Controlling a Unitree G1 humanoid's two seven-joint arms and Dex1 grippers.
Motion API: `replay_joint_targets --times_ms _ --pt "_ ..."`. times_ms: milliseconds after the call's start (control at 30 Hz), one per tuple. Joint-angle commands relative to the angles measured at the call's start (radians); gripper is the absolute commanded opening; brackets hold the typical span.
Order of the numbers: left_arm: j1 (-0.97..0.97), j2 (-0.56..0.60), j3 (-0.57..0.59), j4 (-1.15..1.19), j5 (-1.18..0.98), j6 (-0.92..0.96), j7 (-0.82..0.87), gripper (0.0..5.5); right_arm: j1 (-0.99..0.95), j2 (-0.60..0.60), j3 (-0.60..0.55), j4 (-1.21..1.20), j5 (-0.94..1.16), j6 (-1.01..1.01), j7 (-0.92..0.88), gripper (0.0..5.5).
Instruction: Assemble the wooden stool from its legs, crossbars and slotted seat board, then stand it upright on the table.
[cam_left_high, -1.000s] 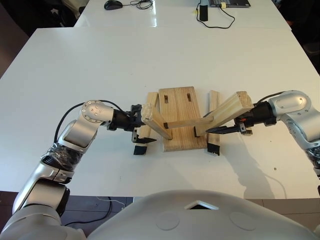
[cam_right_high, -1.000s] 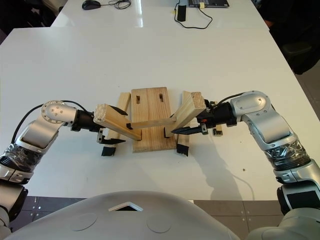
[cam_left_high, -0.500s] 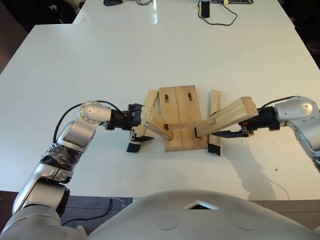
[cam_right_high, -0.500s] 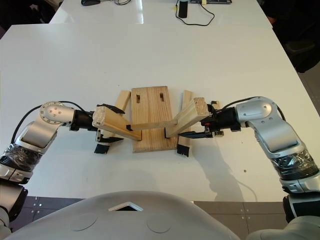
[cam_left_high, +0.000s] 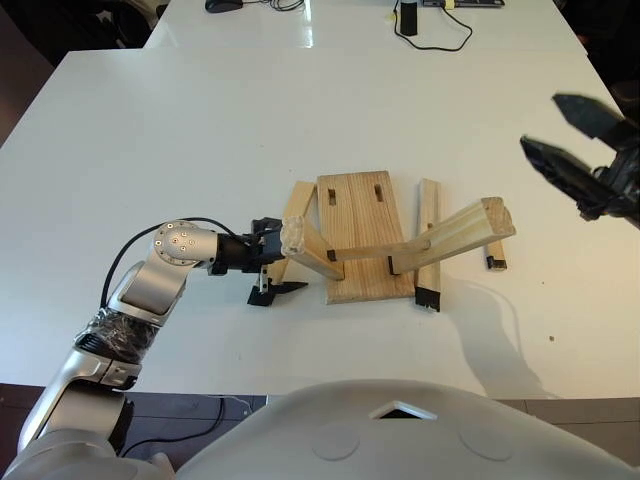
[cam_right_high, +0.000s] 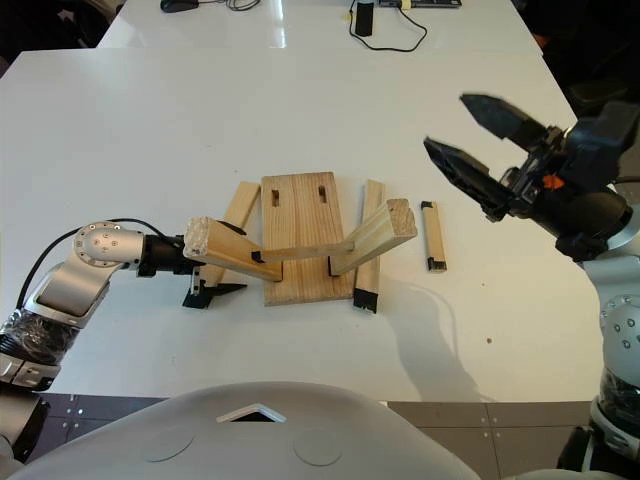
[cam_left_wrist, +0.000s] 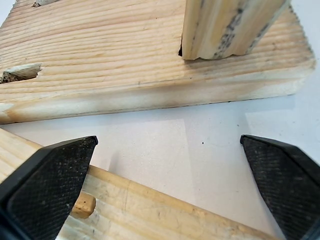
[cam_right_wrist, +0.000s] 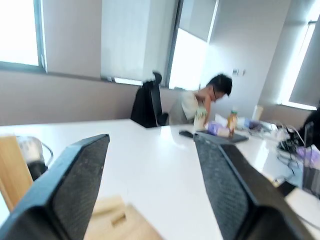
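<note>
The slotted seat board (cam_left_high: 362, 222) lies flat mid-table. Over it leans an H-frame: a left leg (cam_left_high: 308, 247) and a right leg (cam_left_high: 458, 233) joined by a crossbar (cam_left_high: 365, 250). My left gripper (cam_left_high: 272, 258) is low over the loose leg left of the board, open; in the left wrist view its fingers (cam_left_wrist: 47, 180) stand wide apart with the leg low between them. Raised high at the right, clear of the wood, is my right gripper (cam_right_high: 470, 135), open and holding nothing. One loose leg (cam_left_high: 428, 212) lies right of the board and another (cam_left_high: 296, 203) lies left of it. A short crossbar (cam_right_high: 432, 236) lies further right.
The white table (cam_left_high: 200, 150) has free room all around the parts. Its front edge is near me. A second table behind holds a mouse (cam_left_high: 225, 6) and a black device with a cable (cam_left_high: 408, 20).
My right gripper has let go of the right leg and risen up and to the right. The H-frame has sunk lower onto the board. The left gripper has drawn slightly left.
</note>
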Motion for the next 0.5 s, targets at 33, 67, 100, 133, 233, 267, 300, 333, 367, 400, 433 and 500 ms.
replay_joint_targets --times_ms 33,67,100,133,233,267,300,333,367,400,433,500 --pt "0.002 0.014 -0.01 0.005 0.026 0.006 -0.003 5.28 -0.247 -0.028 0.068 -0.144 0.237 0.019 -0.248 3.12" --pt "0.0 0.013 -0.011 0.005 0.027 0.007 -0.004 5.28 -0.287 -0.034 0.078 -0.151 0.273 0.018 -0.289 3.12" --pt "0.0 0.012 -0.012 0.004 0.027 0.008 -0.004 5.28 -0.317 -0.04 0.085 -0.154 0.304 0.018 -0.322 3.12" --pt "0.004 0.013 -0.012 -0.001 0.026 0.009 -0.002 5.28 -0.349 -0.042 0.092 -0.159 0.34 0.014 -0.352 3.12" --pt "0.011 0.011 -0.015 -0.004 0.026 0.008 0.001 5.28 -0.295 -0.015 0.164 -0.193 0.343 0.041 -0.37 3.12" --pt "0.011 0.009 -0.017 -0.004 0.026 0.009 0.002 5.28 -0.229 0.005 0.224 -0.19 0.268 0.059 -0.347 3.12" --pt "0.012 0.008 -0.018 -0.007 0.025 0.011 0.003 5.28 -0.16 0.028 0.293 -0.172 0.185 0.07 -0.323 3.12" --pt "0.012 0.006 -0.02 -0.009 0.025 0.013 0.002 5.28 -0.082 0.05 0.391 -0.123 0.066 0.065 -0.298 3.12" --pt "0.01 0.004 -0.024 -0.01 0.025 0.013 0.0 5.28 -0.018 0.062 0.485 -0.074 -0.049 0.051 -0.269 3.12" --pt "0.008 0.003 -0.028 -0.011 0.026 0.013 -0.003 5.28 0.036 0.075 0.578 -0.016 -0.168 0.022 -0.232 3.12" --pt "0.005 0.002 -0.032 -0.012 0.026 0.014 -0.006 5.28 0.07 0.084 0.639 0.024 -0.254 -0.002 -0.204 3.12" --pt "-0.003 -0.001 -0.038 -0.011 0.027 0.014 -0.01 5.28 0.076 0.094 0.664 0.022 -0.299 -0.028 -0.173 3.12"
